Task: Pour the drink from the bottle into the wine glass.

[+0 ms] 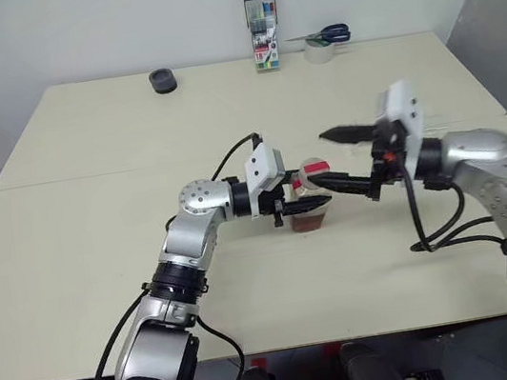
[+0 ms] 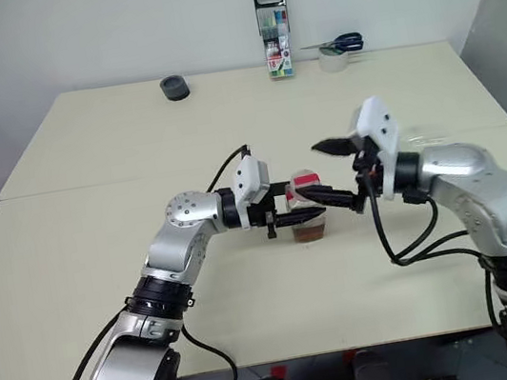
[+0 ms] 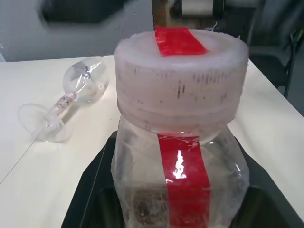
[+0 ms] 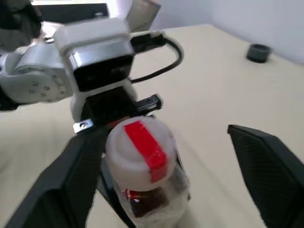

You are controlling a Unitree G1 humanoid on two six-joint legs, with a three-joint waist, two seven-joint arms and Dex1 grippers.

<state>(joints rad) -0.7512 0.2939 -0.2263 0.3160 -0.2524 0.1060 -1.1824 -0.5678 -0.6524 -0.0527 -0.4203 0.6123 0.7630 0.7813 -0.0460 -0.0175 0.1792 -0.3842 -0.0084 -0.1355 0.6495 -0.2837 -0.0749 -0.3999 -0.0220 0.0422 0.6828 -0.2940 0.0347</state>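
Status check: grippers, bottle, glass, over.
Left gripper shut on bottle, cap on. Right gripper open beside the cap. Wine glass lying on its side on the table.

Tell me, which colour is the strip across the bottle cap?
Red, on the whitish cap; the left wrist view shows it best.

bottle (image 3: 180, 142): 1 | wine glass (image 3: 66, 109): 1 | marker case (image 1: 263, 26): 1 | scissors (image 1: 326, 36): 1 | tape roll (image 1: 162, 80): 2

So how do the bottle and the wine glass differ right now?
The bottle stands upright on the table, clamped in the left gripper; the wine glass lies on its side, untouched. The bottle holds brownish drink at its bottom and keeps its cap on; the glass looks empty. Both are clear and see-through.
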